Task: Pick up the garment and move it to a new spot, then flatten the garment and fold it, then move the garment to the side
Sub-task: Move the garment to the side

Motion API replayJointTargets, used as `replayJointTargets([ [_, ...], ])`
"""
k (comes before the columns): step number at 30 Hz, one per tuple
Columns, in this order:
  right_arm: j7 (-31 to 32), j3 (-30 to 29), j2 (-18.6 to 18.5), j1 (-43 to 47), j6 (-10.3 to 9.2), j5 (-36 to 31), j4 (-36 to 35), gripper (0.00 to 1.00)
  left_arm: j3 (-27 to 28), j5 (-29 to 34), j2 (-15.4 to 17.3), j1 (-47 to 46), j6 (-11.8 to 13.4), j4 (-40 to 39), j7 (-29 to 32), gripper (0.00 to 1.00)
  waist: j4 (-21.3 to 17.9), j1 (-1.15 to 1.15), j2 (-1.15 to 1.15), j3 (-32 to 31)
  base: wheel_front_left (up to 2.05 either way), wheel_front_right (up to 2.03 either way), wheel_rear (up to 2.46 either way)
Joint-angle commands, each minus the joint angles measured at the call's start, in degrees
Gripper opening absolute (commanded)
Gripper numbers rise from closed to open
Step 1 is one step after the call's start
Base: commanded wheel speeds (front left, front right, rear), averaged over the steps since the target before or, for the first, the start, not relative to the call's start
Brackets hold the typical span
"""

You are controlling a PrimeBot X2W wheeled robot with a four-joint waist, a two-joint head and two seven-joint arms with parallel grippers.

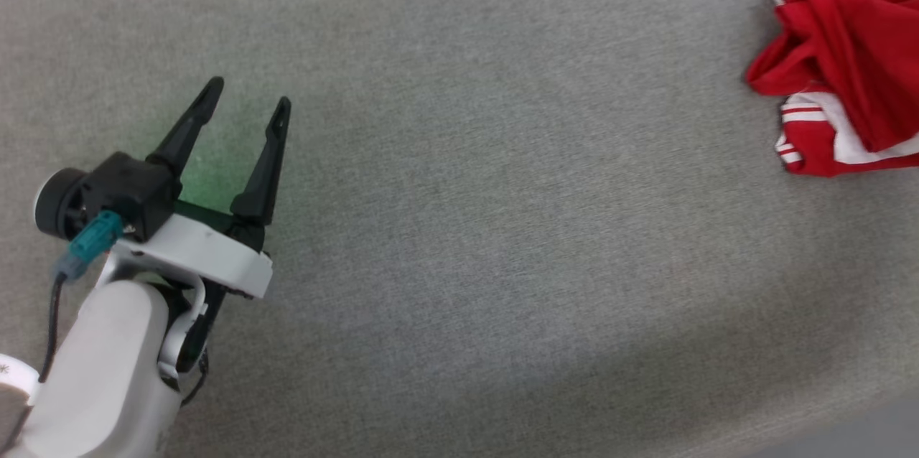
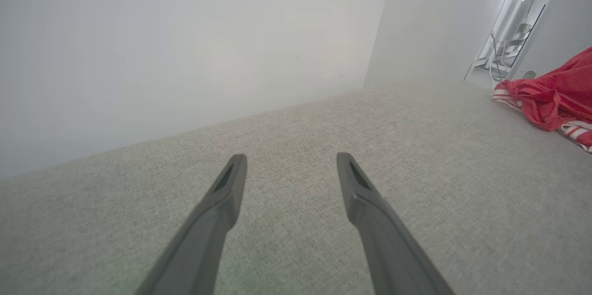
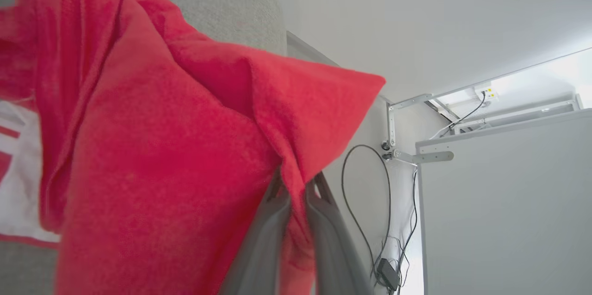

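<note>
- Far at the lower left of the head view, the left gripper (image 1: 250,93) hovers over the grey fabric surface (image 1: 467,192). Its two fingers are spread wide with nothing between them.
- Across the middle, a broad stretch of that surface lies between this gripper and the garment, so they are well apart.
- At the upper right edge of the head view, the garment (image 1: 847,34) lies crumpled. The frame cuts it, so its long axis cannot be told, and any lettering is hidden.
- In the right wrist view, the right gripper (image 3: 298,188) pinches a red fold of the garment between two narrow fingers. The right arm is therefore the nearer one, and I judge the carry heads leftward.
- Count: one garment, two grippers, two fingers each.
</note>
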Motion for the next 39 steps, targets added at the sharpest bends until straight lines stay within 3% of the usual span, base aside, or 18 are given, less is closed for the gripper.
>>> replayJointTargets([
  [1, -0.8, 0.1, 0.6, -1.1, -0.09, -1.2, 2.1, 0.00, -0.2, 0.4, 0.2, -0.9, -0.3, -0.3, 0.1, 1.00, 0.8, 0.00, 0.00, 1.1, 0.00, 0.00, 0.00],
  [10, -4.8, -2.5, 4.4, -2.9, -0.09, -7.3, 12.9, 0.00, -0.9, 0.3, 0.8, -1.8, -0.3, -1.1, 0.8, 1.00, 3.3, 0.00, 0.00, 3.2, 0.00, 0.00, 0.00],
  [22, -8.1, -11.7, 8.1, -5.6, -0.09, -13.4, 24.8, 0.00, -1.2, -0.5, 1.1, -1.6, 0.3, -2.1, 1.0, 1.00, 5.8, 0.00, 0.00, 3.8, 0.00, 0.00, 0.00],
  [23, -8.6, -12.6, 8.0, -5.9, -0.09, -14.4, 25.4, 0.11, -1.2, -0.5, 1.0, -1.5, 0.4, -2.0, 0.9, 1.00, 6.0, 0.00, 0.00, 3.6, 0.00, 0.00, 0.00],
  [24, -9.0, -13.7, 7.7, -6.4, -0.09, -15.1, 25.9, 0.29, -1.2, -0.6, 1.0, -1.2, 0.4, -2.0, 0.7, 1.00, 6.1, 0.00, 0.00, 3.4, 0.00, 0.00, 0.00],
  [27, -9.6, -16.5, 7.3, -6.8, -0.09, -17.7, 26.9, 0.54, -1.1, -1.1, 0.9, -0.5, 0.6, -1.8, 0.4, 1.00, 6.4, 0.00, 0.00, 2.5, 0.00, 0.00, 0.00],
  [28, -9.8, -17.5, 7.1, -6.9, -0.09, -18.7, 27.1, 0.69, -1.1, -1.1, 0.9, -0.3, 0.6, -1.6, 0.2, 1.00, 6.6, 0.00, 0.00, 2.2, 0.00, 0.00, 0.00],
  [29, -9.8, -17.5, 7.1, -6.9, -0.09, -18.7, 27.1, 0.69, -1.1, -1.1, 0.9, -0.3, 0.6, -1.6, 0.2, 1.00, 6.6, 0.00, 0.00, 2.2, 0.00, 0.00, 0.00],
  [31, -10.1, -19.3, 6.9, -6.8, -0.09, -20.5, 27.5, 0.96, -1.3, -1.4, 0.6, 0.2, 0.6, -1.3, -0.1, 1.00, 7.0, 0.00, 0.00, 1.2, 0.00, 0.00, 0.00],
  [32, -10.4, -20.2, 6.8, -6.8, -0.09, -21.3, 27.5, 1.00, -1.3, -1.6, 0.5, 0.4, 0.6, -1.1, -0.2, 1.00, 7.2, 0.00, 0.00, 0.8, 0.00, 0.00, 0.00],
  [39, -10.7, -26.8, 5.0, -5.2, -0.09, -26.1, 27.9, 1.00, -1.7, -2.5, -0.4, 1.3, 0.4, 0.7, -1.6, 1.00, 9.6, 0.00, 0.00, -2.6, 0.00, 0.00, 0.00],
])
